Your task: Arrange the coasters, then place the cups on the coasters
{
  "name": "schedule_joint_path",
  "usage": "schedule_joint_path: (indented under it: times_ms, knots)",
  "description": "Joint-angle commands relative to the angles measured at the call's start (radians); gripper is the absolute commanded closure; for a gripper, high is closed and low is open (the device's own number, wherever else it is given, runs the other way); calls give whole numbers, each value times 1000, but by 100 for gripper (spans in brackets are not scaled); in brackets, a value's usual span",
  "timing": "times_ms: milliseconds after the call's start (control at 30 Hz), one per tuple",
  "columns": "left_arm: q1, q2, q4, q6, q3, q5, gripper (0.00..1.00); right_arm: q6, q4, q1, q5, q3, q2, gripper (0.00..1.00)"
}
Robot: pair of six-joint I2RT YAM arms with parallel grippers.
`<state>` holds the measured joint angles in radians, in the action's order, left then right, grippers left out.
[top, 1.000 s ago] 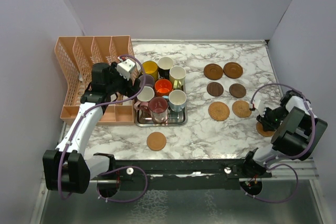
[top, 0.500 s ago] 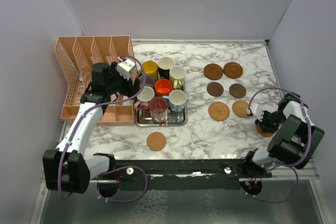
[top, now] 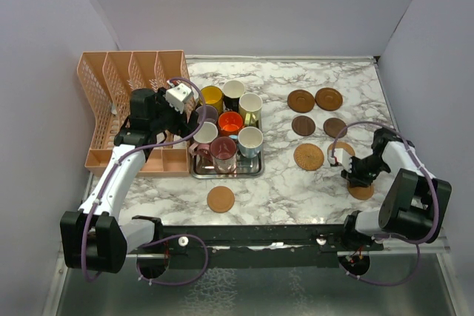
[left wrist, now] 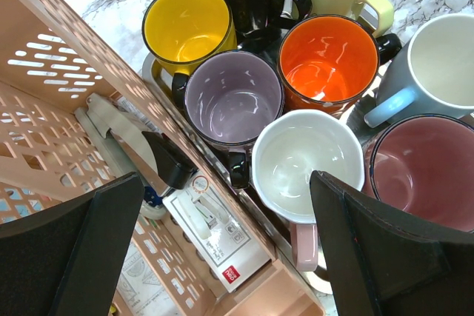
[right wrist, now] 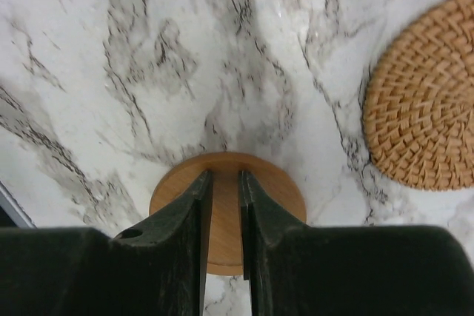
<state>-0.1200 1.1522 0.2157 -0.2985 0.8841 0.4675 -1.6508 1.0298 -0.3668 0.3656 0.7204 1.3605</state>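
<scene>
Now the right hand (right wrist: 224, 179), nearly pressed together on a wooden coaster (right wrist: 278, 197), has slid it left toward the woven coaster (right wrist: 422, 109).

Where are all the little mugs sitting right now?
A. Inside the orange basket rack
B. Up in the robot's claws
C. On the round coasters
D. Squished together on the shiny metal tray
D: the cups stand bunched together on the steel tray, and none of the coasters has a cup on it.
</scene>
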Motion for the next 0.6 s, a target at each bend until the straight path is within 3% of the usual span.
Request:
schedule_joint_path:
  times_ms: [0, 567]
  knots:
    - [-3, -11, -23, -10, -7, 10, 1, 64, 27, 49, 69, -7, -4, 79]
    - [-3, -12, -23, -13, -4, 9, 1, 167, -8, 189, 100, 10, 41, 80]
